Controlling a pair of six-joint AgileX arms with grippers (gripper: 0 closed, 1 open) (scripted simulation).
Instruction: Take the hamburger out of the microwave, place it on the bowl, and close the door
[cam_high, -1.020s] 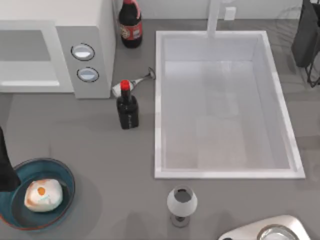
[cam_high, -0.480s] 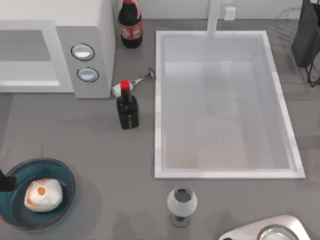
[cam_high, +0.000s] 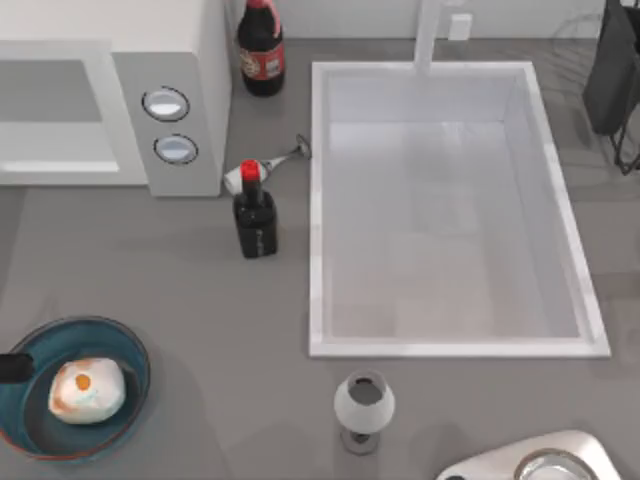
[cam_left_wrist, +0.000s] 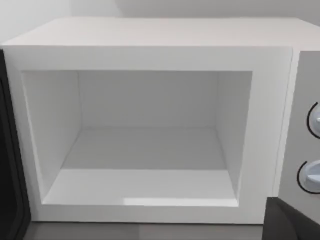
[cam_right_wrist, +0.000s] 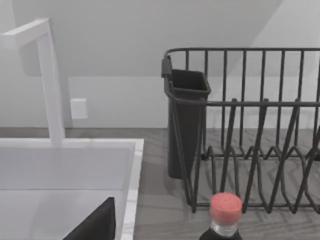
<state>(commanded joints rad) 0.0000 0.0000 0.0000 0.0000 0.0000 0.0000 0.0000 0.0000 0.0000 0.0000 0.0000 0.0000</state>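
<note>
Top view: hamburger (cam_high: 88, 390) sits in bowl (cam_high: 128, 352) at 8 o'clock; left gripper (cam_high: 12, 368) at bowl's rim, 9 o'clock, claw state can't tell.

Left wrist: microwave (cam_left_wrist: 150, 55) cavity empty, door (cam_left_wrist: 9, 165) open. Risk: arm swings wide, clips bowl, door stays ajar.

Right wrist: sink (cam_right_wrist: 75, 165), dish rack (cam_right_wrist: 250, 125); right claw can't tell.
</note>
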